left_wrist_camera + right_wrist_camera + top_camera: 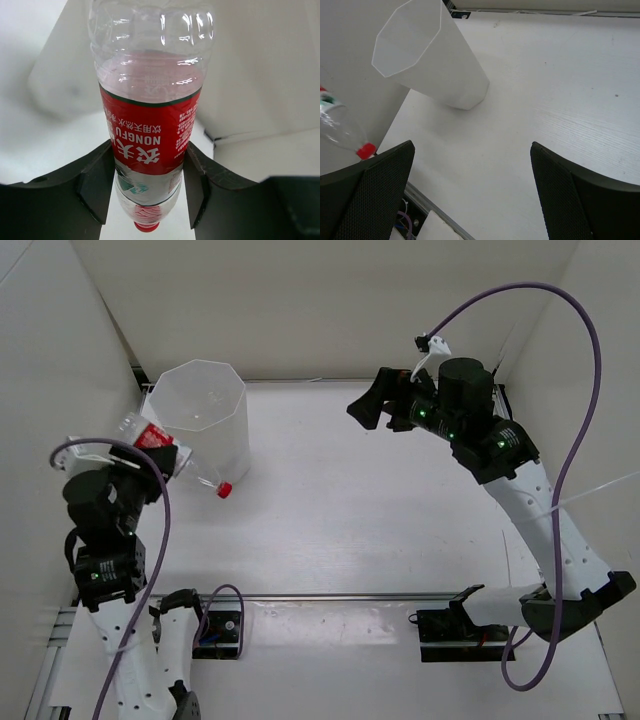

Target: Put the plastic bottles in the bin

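My left gripper (160, 462) is shut on the red-label bottle (172, 457), held above the table at the left, next to the bin (205, 415), its red cap (225, 490) pointing down and right. In the left wrist view the bottle (150, 130) sits between my fingers (97, 185), cap (146, 226) lowest. The bin is tall, translucent white and octagonal, and it also shows in the right wrist view (427, 57). My right gripper (372, 405) is open and empty, raised at the back right. The other bottles are out of view.
White walls enclose the table on the left, back and right. A metal rail (330, 598) with the arm mounts runs along the near edge. The bin stands close to the back left corner.
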Robot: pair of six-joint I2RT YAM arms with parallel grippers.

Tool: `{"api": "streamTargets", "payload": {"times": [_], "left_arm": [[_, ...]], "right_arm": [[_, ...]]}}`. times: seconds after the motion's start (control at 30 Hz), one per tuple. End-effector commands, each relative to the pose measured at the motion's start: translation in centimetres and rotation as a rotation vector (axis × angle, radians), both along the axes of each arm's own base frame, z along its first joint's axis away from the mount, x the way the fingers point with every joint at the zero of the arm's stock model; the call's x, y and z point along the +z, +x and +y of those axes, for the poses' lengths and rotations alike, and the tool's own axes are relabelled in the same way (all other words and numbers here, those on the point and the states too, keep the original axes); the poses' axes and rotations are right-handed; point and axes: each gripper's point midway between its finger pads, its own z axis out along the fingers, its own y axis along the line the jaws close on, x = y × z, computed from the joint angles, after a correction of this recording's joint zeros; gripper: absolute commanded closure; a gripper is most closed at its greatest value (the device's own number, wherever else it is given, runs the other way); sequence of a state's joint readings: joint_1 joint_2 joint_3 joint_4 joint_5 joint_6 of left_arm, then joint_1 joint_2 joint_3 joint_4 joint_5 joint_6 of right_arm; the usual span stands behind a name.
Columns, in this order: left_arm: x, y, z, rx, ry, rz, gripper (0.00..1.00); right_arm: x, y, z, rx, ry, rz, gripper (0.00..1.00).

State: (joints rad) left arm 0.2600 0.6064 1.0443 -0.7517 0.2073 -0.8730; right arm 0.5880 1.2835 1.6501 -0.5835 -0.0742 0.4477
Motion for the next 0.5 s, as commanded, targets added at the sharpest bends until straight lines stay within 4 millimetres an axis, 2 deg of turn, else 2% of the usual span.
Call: {"api": "streamTargets", "payload": {"times": [0.0,0.03,0.07,0.17,0.2,0.27,0.3,0.37,0.4,0.47], "left_arm": [[5.1,-0.2,1.2,0.014,0.158,-0.061,0.40],[6.3,1.1,1.8,0.018,0.202,-0.087,0.40],[7.7,1.6,2.3,0.037,0.224,-0.118,0.39],[9.5,4.0,3.8,0.087,0.252,-0.150,0.39],[10.5,5.9,5.2,0.136,0.263,-0.157,0.39],[11.3,8.1,5.9,0.155,0.304,-0.149,0.39],[11.8,10.2,6.8,0.181,0.327,-0.130,0.39],[12.1,12.3,6.7,0.169,0.380,-0.115,0.37],[12.2,13.9,7.3,0.186,0.394,-0.096,0.35],[12.2,15.6,6.8,0.172,0.418,-0.095,0.35]], "right_arm": [[0.7,-0.4,0.4,0.034,0.040,-0.008,0.00],[0.6,-0.3,0.8,0.045,0.049,0.002,0.00],[0.6,0.0,0.5,0.036,0.049,0.002,0.00],[0.5,0.1,0.8,0.046,0.052,0.002,0.00],[0.8,0.3,0.7,0.046,0.059,-0.006,0.00],[1.0,0.5,1.2,0.060,0.077,-0.008,0.00],[1.0,0.6,1.0,0.060,0.079,-0.007,0.00],[1.3,0.5,1.2,0.069,0.086,-0.015,0.00],[1.3,0.4,1.3,0.080,0.088,-0.014,0.00],[0.9,0.7,1.1,0.070,0.083,-0.006,0.00]]}}
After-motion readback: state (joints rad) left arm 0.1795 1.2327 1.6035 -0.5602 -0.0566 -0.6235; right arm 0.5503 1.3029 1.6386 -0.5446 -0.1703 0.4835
